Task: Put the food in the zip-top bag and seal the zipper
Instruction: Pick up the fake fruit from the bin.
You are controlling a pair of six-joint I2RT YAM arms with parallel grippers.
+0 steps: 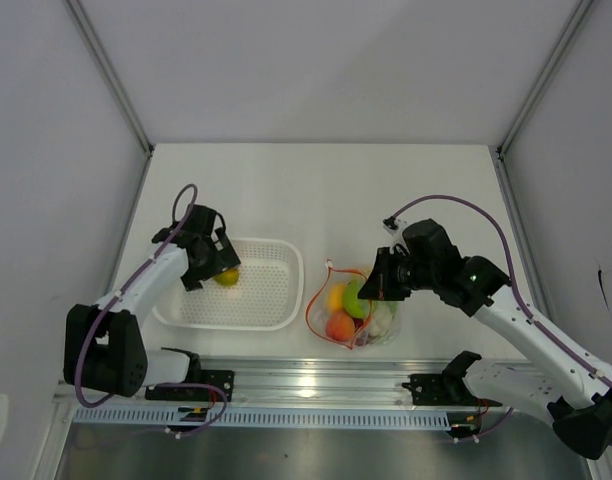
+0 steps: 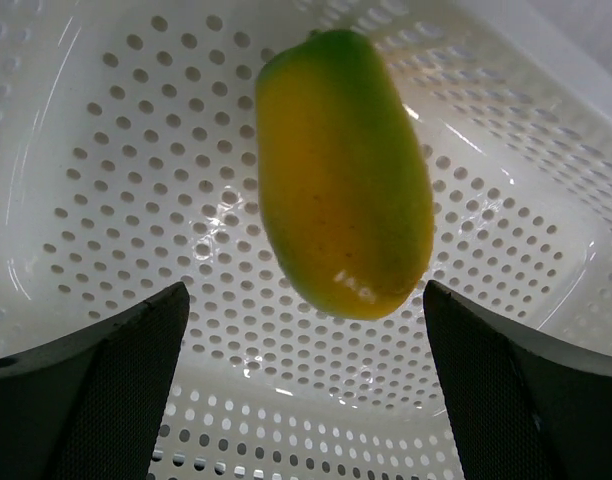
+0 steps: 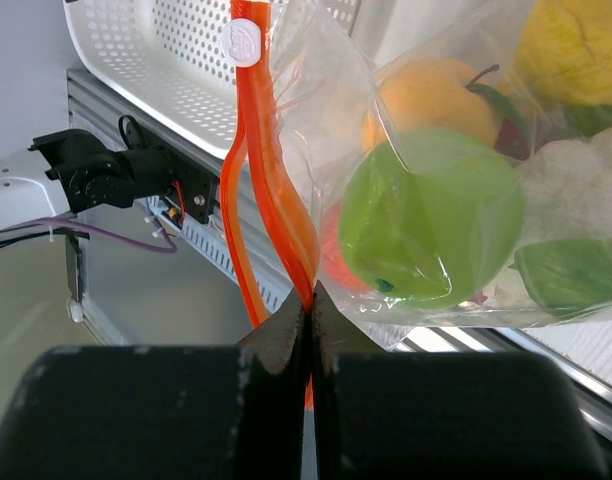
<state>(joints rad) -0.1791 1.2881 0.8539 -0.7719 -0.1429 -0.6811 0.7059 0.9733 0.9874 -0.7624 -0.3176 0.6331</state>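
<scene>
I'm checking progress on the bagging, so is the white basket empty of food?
No, one yellow-green fruit lies on the perforated floor of the white basket.

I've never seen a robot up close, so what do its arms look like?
The left arm and right arm are slim white tubes joined by chunky black joints. A thin purple cable loops off each. The jaws are flat, dark and finely textured.

One fruit (image 1: 227, 277) lies in the basket (image 1: 276, 305), left of the filled zip-top bag (image 1: 384, 324).
</scene>
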